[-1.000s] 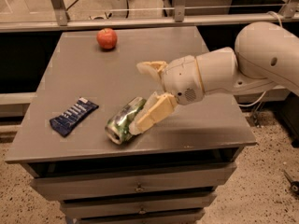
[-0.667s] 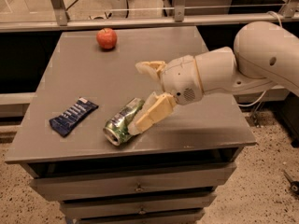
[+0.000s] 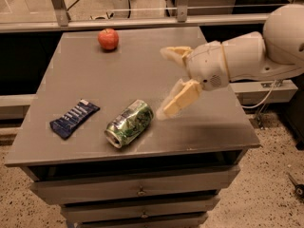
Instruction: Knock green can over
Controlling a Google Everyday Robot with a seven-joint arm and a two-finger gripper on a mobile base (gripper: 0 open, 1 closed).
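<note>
The green can (image 3: 128, 123) lies on its side near the front of the grey table (image 3: 142, 75), its silver top facing the front left. My gripper (image 3: 166, 82) hangs above the table to the right of the can, apart from it. Its two tan fingers are spread wide, one (image 3: 179, 99) low near the can and one (image 3: 175, 52) higher and farther back. It holds nothing.
A red apple (image 3: 108, 38) sits at the back of the table. A dark blue snack packet (image 3: 74, 118) lies at the front left. The table has drawers (image 3: 137, 191) below its front edge. A metal rail (image 3: 142, 22) runs behind the table.
My gripper has moved back to the right, away from the can. The can lies on its side, now fully uncovered.
</note>
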